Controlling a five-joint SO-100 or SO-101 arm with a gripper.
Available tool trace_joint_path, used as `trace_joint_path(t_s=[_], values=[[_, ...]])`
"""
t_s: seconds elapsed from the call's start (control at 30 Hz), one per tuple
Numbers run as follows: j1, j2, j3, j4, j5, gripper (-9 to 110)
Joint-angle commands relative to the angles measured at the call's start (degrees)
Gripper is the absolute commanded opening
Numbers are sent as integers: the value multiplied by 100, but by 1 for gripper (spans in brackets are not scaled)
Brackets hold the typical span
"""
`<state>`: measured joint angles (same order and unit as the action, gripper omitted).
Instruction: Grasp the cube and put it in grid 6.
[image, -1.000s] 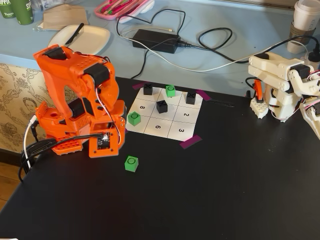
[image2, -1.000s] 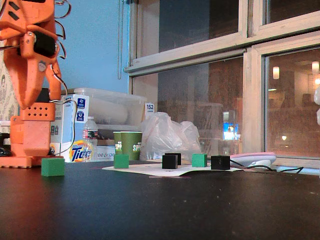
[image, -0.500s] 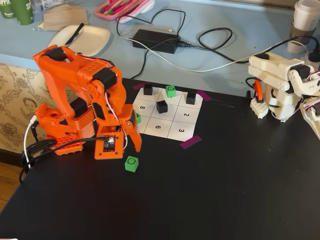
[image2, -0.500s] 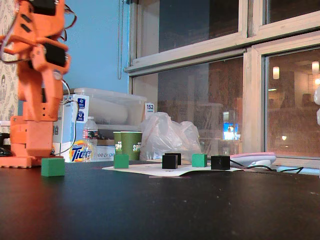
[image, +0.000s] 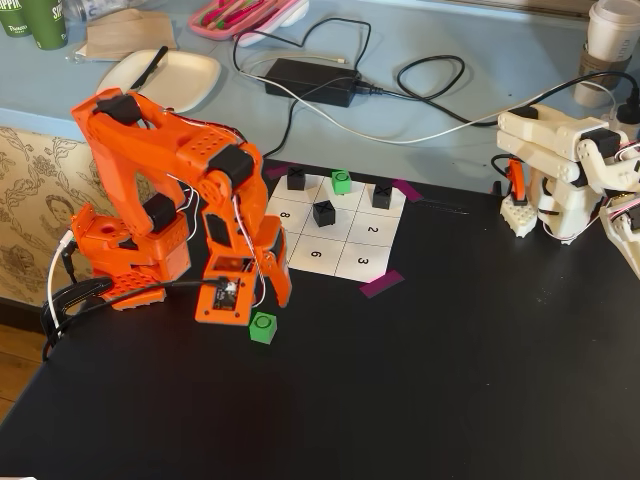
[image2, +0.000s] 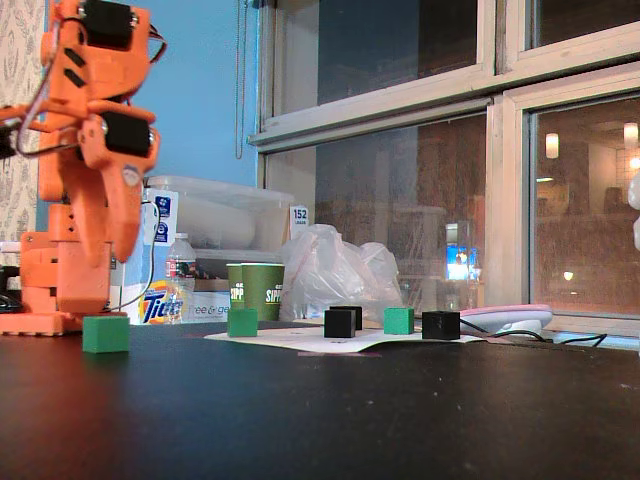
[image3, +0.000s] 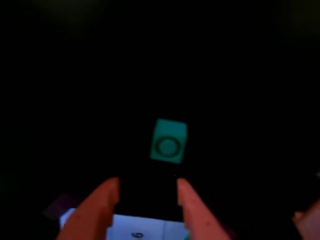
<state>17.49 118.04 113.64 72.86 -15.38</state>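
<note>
A small green cube with a dark ring on top lies alone on the black table, off the paper grid. In the low fixed view the same cube sits in front of the arm's base. My orange gripper hangs open just above and behind it, touching nothing. The wrist view shows the cube just beyond my spread fingertips, with my gripper empty. Grid 6 is a bare white cell; its digit shows between my fingers.
Two other green cubes and three black X cubes stand on the grid's cells. A white robot arm stands at the table's right rear. Cables, a power brick and a plate lie on the blue surface behind.
The arm has swung forward and down from beside its base toward the loose green cube. It now covers the green cube on the grid's left edge.
</note>
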Motion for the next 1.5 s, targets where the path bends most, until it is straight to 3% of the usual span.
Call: trace_joint_path(t_s=[0.0,0.6,1.47], values=[[-123,-35,-158,290,70,18],[0,-308,-255,308,-114,24],[202,-694,826,-1187,-519,24]])
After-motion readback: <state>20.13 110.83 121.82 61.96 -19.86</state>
